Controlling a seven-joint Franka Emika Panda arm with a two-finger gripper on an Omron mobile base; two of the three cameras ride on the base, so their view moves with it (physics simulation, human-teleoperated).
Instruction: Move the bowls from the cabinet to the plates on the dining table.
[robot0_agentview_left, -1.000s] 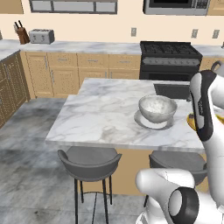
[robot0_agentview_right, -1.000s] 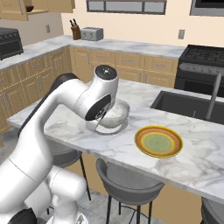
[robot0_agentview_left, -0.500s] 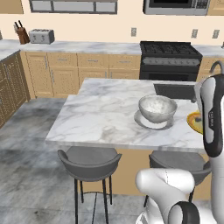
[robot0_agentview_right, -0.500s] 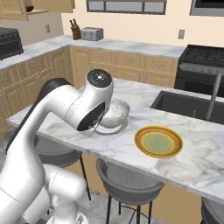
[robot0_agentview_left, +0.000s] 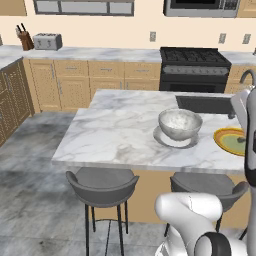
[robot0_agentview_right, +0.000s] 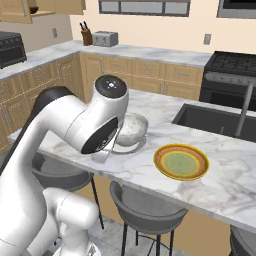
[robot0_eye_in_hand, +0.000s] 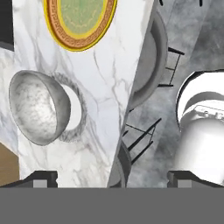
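One bowl delivered, claw wide and empty, second bowl yet to fetch.

We judge the risk is our elbow sweeping the marbled stone bowl (robot0_agentview_left: 180, 124) off its pale grey plate (robot0_agentview_left: 172, 140) on the dining table (robot0_agentview_left: 115, 130) as we swing away. The gripper (robot0_eye_in_hand: 111, 177) spreads wide over the table edge. The yellowish plate (robot0_agentview_right: 181, 161) waits at the bowl's 3 o'clock in the right base view; stools (robot0_agentview_left: 102, 185) crowd below.

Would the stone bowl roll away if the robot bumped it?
Probably not. The marbled stone bowl sits upright on the pale plate, so it would likely slide or rock. It looks thick, likely heavy, and its smooth rounded wall may be slippery.
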